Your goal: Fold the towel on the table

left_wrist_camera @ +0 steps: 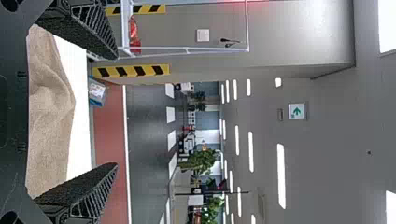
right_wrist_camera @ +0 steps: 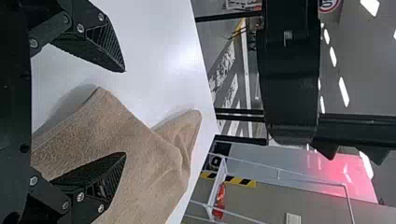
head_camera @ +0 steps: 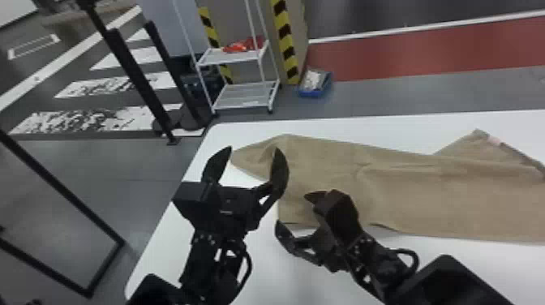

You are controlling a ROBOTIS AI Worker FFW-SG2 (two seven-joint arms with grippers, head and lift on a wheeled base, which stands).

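Item: 1 towel [head_camera: 405,198], tan, matte, soft-napped, lying lengthwise on 1 white tabletop [head_camera: 296,280]. Form: a long, flattened band, its left end drawn into a rounded, rumpled lobe; shallow creases radiate near the middle, and 1 long ridge runs toward the right. Far side, toward the right: 1 pointed flap, bearing 1 small pale patch [head_camera: 494,140] beside a darker edge strip. Near side: a nearly straight edge, slightly lifted in places, with 1 squared corner at left. Accessories, 2: left gripper [head_camera: 254,149], at the towel's left end, fingers [head_camera: 280,172] wide apart, nothing between them; right gripper [head_camera: 292,209], at the near left corner, fingers [head_camera: 284,234] also parted, 1 above the cloth and 1 above bare tabletop, contact with the cloth not discernible.
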